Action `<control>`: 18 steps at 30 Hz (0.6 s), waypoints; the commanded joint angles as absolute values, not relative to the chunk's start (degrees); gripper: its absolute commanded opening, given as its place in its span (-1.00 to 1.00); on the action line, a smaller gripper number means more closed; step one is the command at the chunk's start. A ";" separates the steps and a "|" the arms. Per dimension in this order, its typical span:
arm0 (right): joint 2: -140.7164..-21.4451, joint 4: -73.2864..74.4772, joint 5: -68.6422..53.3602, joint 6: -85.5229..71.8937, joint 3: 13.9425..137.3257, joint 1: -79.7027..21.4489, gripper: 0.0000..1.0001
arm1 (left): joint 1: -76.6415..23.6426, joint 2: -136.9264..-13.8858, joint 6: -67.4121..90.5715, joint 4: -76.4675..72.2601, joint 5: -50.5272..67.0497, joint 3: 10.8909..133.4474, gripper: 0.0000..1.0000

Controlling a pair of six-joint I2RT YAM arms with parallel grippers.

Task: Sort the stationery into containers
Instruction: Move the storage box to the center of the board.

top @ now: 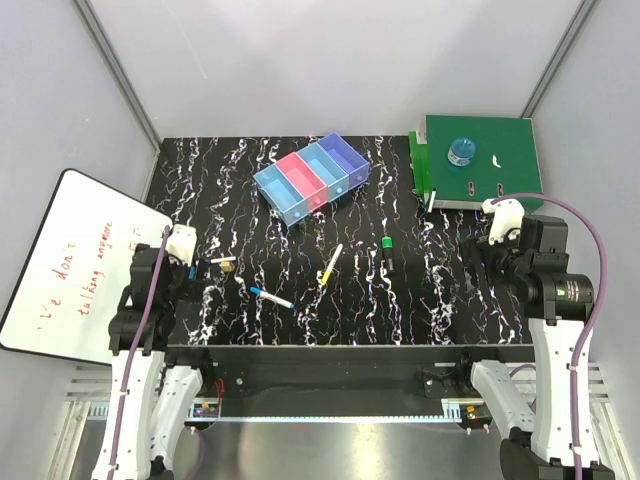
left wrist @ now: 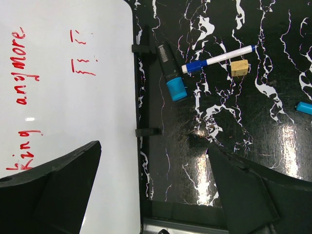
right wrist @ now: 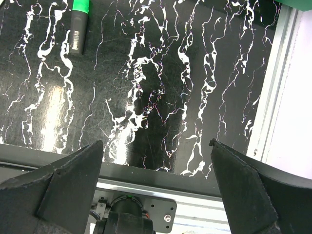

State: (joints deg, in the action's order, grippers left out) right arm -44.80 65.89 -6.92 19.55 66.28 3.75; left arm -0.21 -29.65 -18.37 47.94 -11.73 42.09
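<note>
Stationery lies loose on the table (top: 400,320). The left gripper (left wrist: 153,146) is wide open and empty. Ahead of it lie a blue-capped marker (left wrist: 171,73), a blue-and-white pen (left wrist: 219,58) and a small tan piece (left wrist: 239,67), perhaps an eraser. The right gripper (right wrist: 156,144) is also spread open and empty, with the green-capped marker (right wrist: 78,24) ahead to its left. The bins (top: 310,178) stand far beyond both.

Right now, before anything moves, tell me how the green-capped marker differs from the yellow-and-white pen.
The green-capped marker has a dark body; the yellow-and-white pen is pale. The marker is short and thick, the pen slim and longer. The marker lies square to the table edge, the pen slanted. Both rest loose on it, outside the bins.
</note>
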 commanded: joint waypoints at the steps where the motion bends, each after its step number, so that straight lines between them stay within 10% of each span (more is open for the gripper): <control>1: -44.56 65.48 -8.70 19.51 67.23 3.87 0.99 | -0.09 -28.74 -17.75 46.23 -10.99 43.94 0.98; 18: -51.32 69.26 -16.69 24.43 73.20 3.87 0.99 | -0.09 -29.09 -28.99 45.97 -0.81 45.96 0.98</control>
State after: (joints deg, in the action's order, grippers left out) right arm -49.01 67.40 -10.37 21.17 67.99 3.75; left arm -0.21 -29.23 -22.13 47.97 -7.97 42.30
